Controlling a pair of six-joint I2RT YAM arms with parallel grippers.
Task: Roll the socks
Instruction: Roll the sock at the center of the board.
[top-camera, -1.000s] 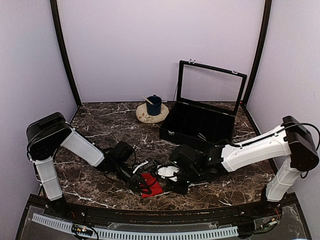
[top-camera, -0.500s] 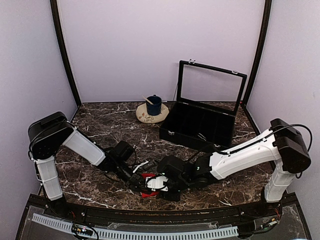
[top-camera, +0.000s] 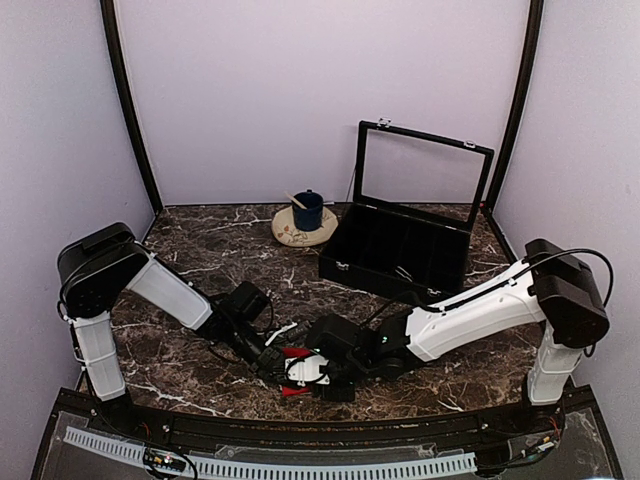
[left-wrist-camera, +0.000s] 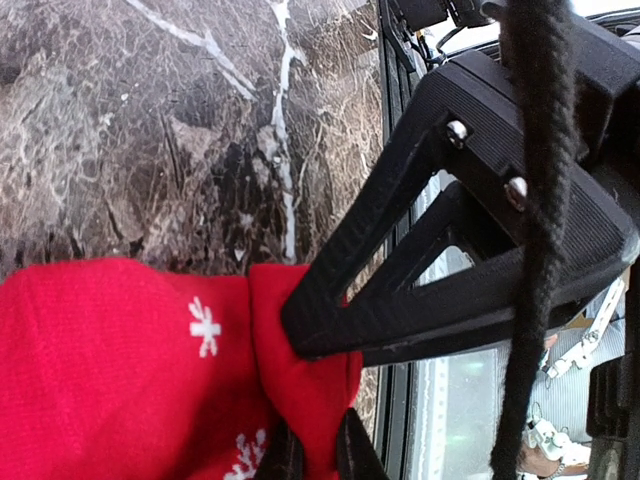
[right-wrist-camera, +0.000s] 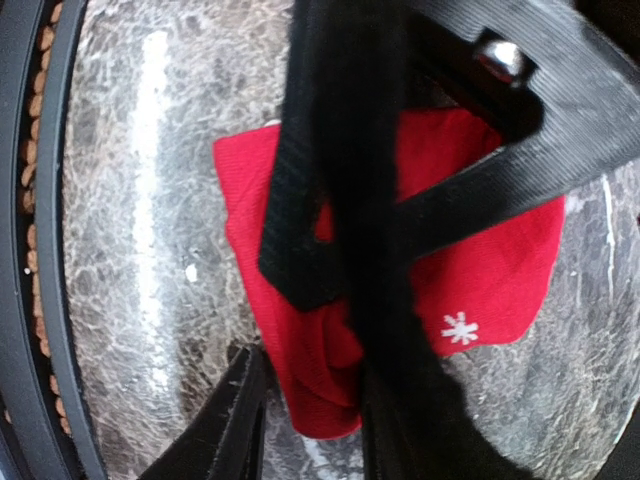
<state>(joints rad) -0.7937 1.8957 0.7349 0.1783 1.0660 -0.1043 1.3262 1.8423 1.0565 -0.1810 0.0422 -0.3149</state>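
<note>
The red sock (left-wrist-camera: 120, 370) with white snowflakes lies on the marble table near its front edge. My left gripper (left-wrist-camera: 320, 445) is shut on a fold of its edge. In the top view the left gripper (top-camera: 275, 360) and the right gripper (top-camera: 300, 375) meet over the red sock (top-camera: 294, 352) and cover most of it. In the right wrist view my right gripper (right-wrist-camera: 315, 415) stands open astride a bunched end of the red sock (right-wrist-camera: 480, 270), with a gap beside one finger. The left gripper's finger (right-wrist-camera: 300, 220) crosses above it.
An open black case (top-camera: 400, 250) with its lid raised stands at the back right. A blue mug (top-camera: 307, 210) sits on a pale saucer (top-camera: 290, 236) at the back centre. The table's front rail (top-camera: 300, 425) runs just below the sock.
My right arm has moved slightly left. Its gripper now sits over the red sock beside the left gripper. The left arm has hardly moved.
</note>
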